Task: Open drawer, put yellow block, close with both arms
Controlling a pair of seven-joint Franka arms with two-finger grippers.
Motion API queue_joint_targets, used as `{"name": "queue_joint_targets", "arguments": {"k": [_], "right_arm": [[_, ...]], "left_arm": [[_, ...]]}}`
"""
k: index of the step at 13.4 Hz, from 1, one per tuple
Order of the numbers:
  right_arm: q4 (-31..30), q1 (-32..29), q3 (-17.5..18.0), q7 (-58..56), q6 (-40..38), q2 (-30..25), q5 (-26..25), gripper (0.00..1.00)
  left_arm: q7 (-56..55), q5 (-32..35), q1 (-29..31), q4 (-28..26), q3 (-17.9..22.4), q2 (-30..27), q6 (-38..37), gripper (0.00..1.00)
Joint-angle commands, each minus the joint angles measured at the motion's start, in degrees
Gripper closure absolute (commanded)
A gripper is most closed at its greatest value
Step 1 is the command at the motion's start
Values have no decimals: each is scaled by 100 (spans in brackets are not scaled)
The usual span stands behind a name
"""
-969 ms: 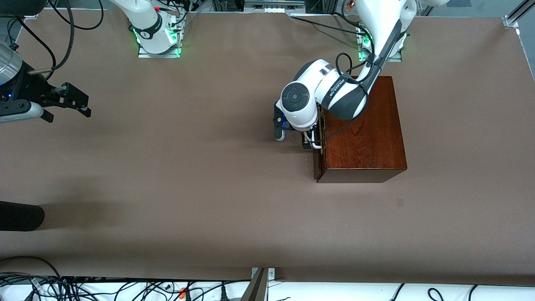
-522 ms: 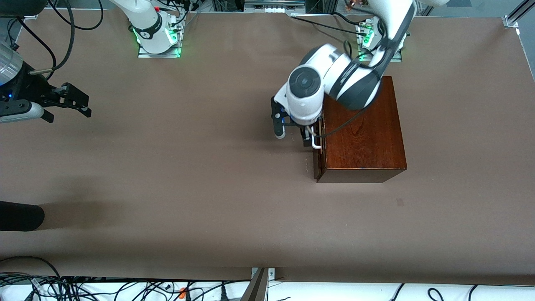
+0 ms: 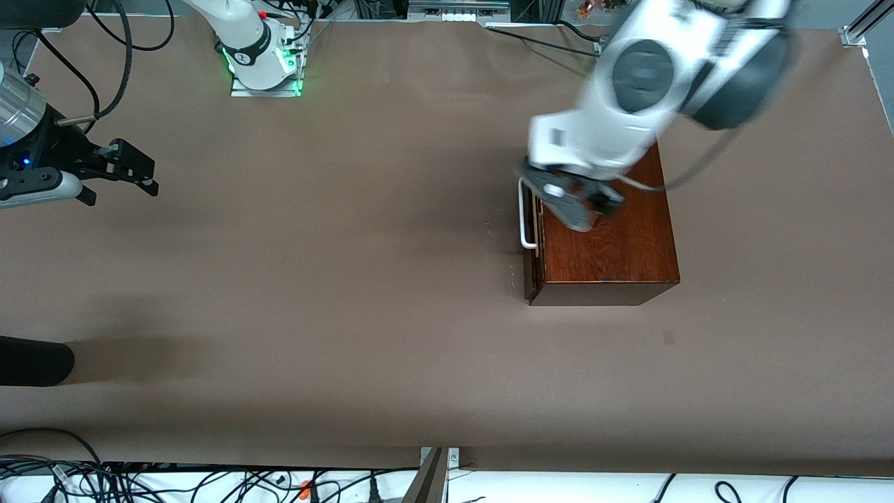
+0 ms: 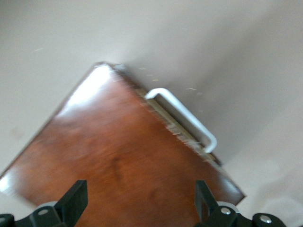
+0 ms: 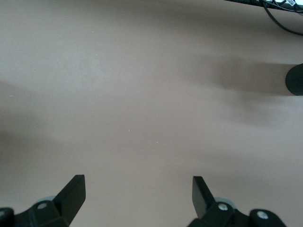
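Note:
The dark wooden box [image 3: 614,251] stands toward the left arm's end of the table. Its drawer front [image 3: 531,276] sits in against the box, and the white U-shaped handle [image 3: 525,213] is free. My left gripper [image 3: 583,202] hangs in the air over the box top, open and empty. In the left wrist view [image 4: 140,203] its fingers stand wide apart over the box top [image 4: 118,161], with the handle [image 4: 184,118] beside it. My right gripper [image 3: 133,175] waits open and empty over bare table at the right arm's end, as the right wrist view [image 5: 137,189] shows. The yellow block is out of view.
A black rounded object [image 3: 35,360] lies at the table edge at the right arm's end, nearer the front camera than the right gripper; it also shows in the right wrist view [image 5: 294,79]. Cables [image 3: 140,482] run along the table's near edge.
My left arm has risen from beside the drawer handle and swung over the box top. The drawer front has stayed in place. The right gripper has barely shifted.

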Motion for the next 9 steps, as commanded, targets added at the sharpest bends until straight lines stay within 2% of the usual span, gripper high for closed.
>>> {"name": "queue_joint_targets", "arguments": {"k": [1, 3, 5, 6, 9], "right_arm": [[120, 16, 1, 15, -90, 28, 13, 0], [120, 16, 1, 23, -81, 28, 13, 0], [120, 16, 1, 15, -90, 28, 13, 0], [120, 16, 1, 15, -90, 28, 13, 0], [120, 8, -7, 15, -90, 28, 13, 0]], "left_arm": [[-343, -60, 718, 316, -27, -116, -295, 0], [-1061, -60, 790, 272, 350, -449, -287, 0], [-1966, -69, 904, 1, 588, -747, -208, 0], [-2249, -95, 1052, -279, 597, -975, 88, 0], [-2349, -95, 1658, -1728, 432, -1959, 1030, 0]]}}
